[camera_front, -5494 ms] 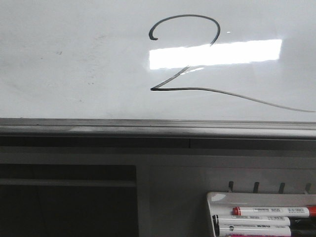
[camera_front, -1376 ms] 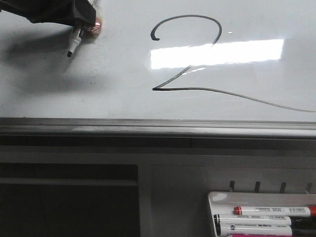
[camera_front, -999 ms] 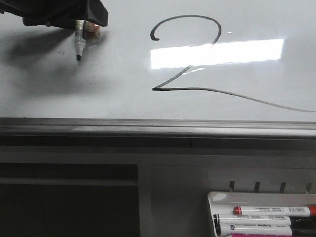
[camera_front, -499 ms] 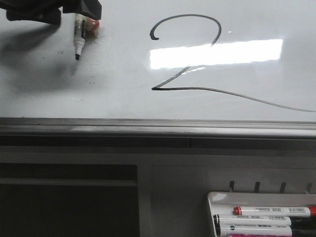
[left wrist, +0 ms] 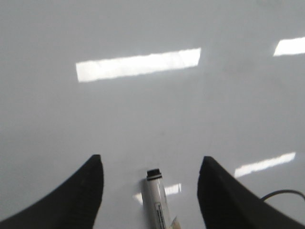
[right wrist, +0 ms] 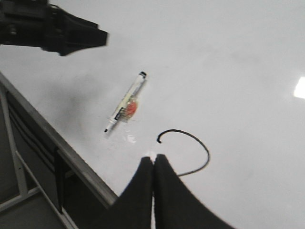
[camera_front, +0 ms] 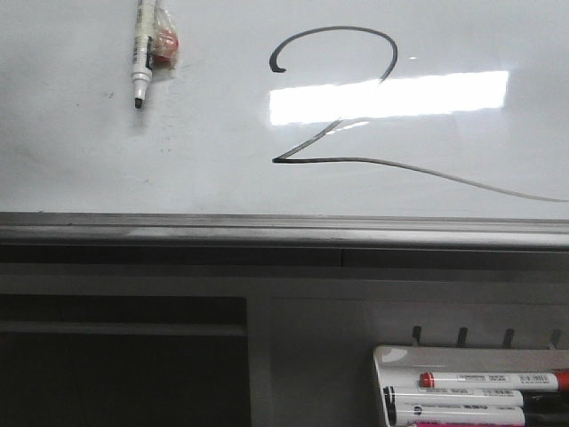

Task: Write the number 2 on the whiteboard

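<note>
The number 2 (camera_front: 333,102) is drawn in black on the whiteboard (camera_front: 204,169), to the right of a marker (camera_front: 140,55) that lies flat on the board, tip uncapped and pointed toward the grey frame edge (camera_front: 267,227). A small red-orange piece (camera_front: 164,46) is seen right beside the marker's barrel.

The marker is judged light, stiff and smooth, likely to roll or slide on the glossy surface; it would best be taken across the middle of the barrel, clear of the wet tip, so that the numeral is not smeared.

The left gripper (left wrist: 150,176) is spread wide with nothing held, the marker's end (left wrist: 157,200) lying free between its fingers (left wrist: 86,191). The right gripper (right wrist: 153,164) is pressed closed and empty.

Only the front view shows the whole numeral and a tray (camera_front: 391,360) of spare markers below the frame edge. Only the right wrist view shows the left arm (right wrist: 52,31) standing off from the marker (right wrist: 126,102).
</note>
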`<state>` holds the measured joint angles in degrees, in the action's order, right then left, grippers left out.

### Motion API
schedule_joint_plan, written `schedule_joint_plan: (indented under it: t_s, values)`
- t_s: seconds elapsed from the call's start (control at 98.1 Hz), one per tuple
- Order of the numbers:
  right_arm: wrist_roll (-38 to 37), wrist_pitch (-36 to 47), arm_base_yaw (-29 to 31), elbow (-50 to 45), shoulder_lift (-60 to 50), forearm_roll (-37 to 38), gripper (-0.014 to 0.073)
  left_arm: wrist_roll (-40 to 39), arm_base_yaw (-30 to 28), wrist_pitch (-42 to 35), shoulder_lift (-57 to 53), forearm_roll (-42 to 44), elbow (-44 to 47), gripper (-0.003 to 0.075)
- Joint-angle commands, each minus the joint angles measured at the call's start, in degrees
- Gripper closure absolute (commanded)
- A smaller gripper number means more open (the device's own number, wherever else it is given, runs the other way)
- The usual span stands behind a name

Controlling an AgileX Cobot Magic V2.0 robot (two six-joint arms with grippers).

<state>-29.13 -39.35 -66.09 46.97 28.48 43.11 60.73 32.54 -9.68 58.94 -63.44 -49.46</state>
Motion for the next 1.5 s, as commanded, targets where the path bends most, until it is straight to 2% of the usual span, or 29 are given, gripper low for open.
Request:
schedule_joint_plan:
  t_s: [0.0,0.061,0.194,0.367,0.448,0.571,0.714,0.846,0.917,1.08,1.488]
  values:
    - [-0.43,-3.63,-0.04,0.86,-4.41,3.24,0.0662,0.55,0.01,-2.26,-6.43,0.69,0.07,0.0459]
    - [-0.43,-6.70,-0.04,-0.02,-8.90,4.18,0.0662,0.55,0.01,-1.69,-10.18,0.69,2.13,0.0554]
    - [-0.43,-6.96,-0.04,-2.96,-19.12,8.94,0.0662,0.57,0.01,1.47,-18.87,1.09,9.01,0.0743]
    - [-0.43,-8.43,-0.04,-6.43,-30.23,11.37,0.0662,0.67,0.01,2.24,-26.96,1.63,19.57,0.0741]
    - [-0.43,-12.25,-0.04,-7.09,-29.82,11.01,0.0666,0.67,0.01,1.66,-29.12,1.63,23.42,0.0741]
    - [-0.43,-12.42,-0.04,-9.20,-28.48,9.11,0.0666,0.67,0.01,1.54,-30.17,1.63,26.69,0.0741]
    - [-0.43,-4.95,-0.04,-13.27,-28.47,6.21,0.0666,0.67,0.01,1.92,-30.30,1.63,27.10,0.0741]
    - [-0.43,5.03,-0.04,-18.00,-28.47,6.43,0.0666,0.67,0.01,1.73,-30.30,1.63,27.10,0.0741]
    - [-0.43,7.73,-0.04,-20.13,-28.47,6.42,0.0666,0.67,0.01,1.73,-30.30,1.63,27.10,0.0741]
    - [-0.43,11.22,-0.04,-22.15,-28.47,4.75,0.0666,0.67,0.01,1.94,-30.30,1.63,27.10,0.0741]
    - [-0.43,11.07,-0.04,-22.25,-28.47,4.75,0.0666,0.67,0.01,1.94,-30.20,1.63,27.10,0.0741]
